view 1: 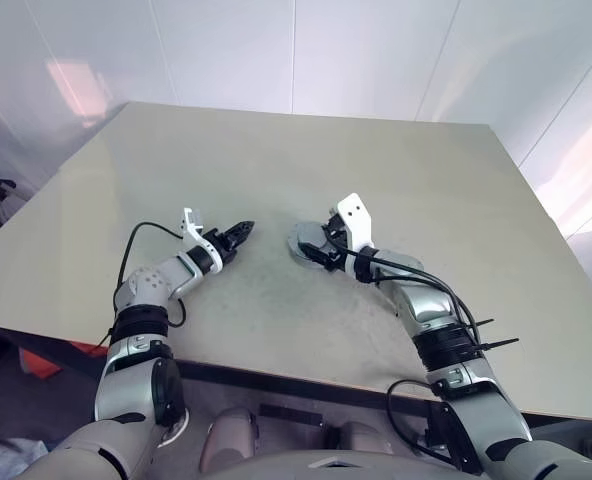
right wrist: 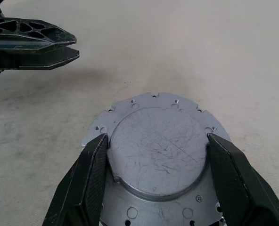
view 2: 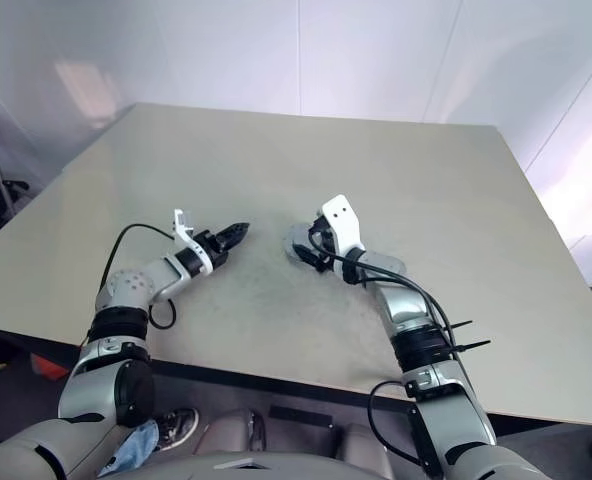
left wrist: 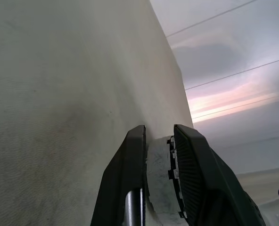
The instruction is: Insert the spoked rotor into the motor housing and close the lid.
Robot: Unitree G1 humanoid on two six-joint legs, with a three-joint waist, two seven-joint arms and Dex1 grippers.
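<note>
on the left, left pincer [view 1: 238,234] held level just above the tabletop [view 1: 396,170], pointing toward the other arm. nearly closed, fingers [left wrist: 130,165] holding nothing; the grey round piece [left wrist: 159,181] seen between them, toothed or notched along one rim, is the part at the other pincer, beyond them.

further right, right pincer [view 1: 311,252] spread wide, one finger at each side of a flat light-grey metal part [right wrist: 156,150] lying on the tabletop. cannot tell whether the fingers press it or merely flank it; seems meant to steady the part.

look of that part: scratched, dull round raised face on a wider flange, small holes around the edge, notched outline. no copper windings or red centre to be seen, so housing or lid cannot be settled. the two pincers near each other, not touching.
</note>
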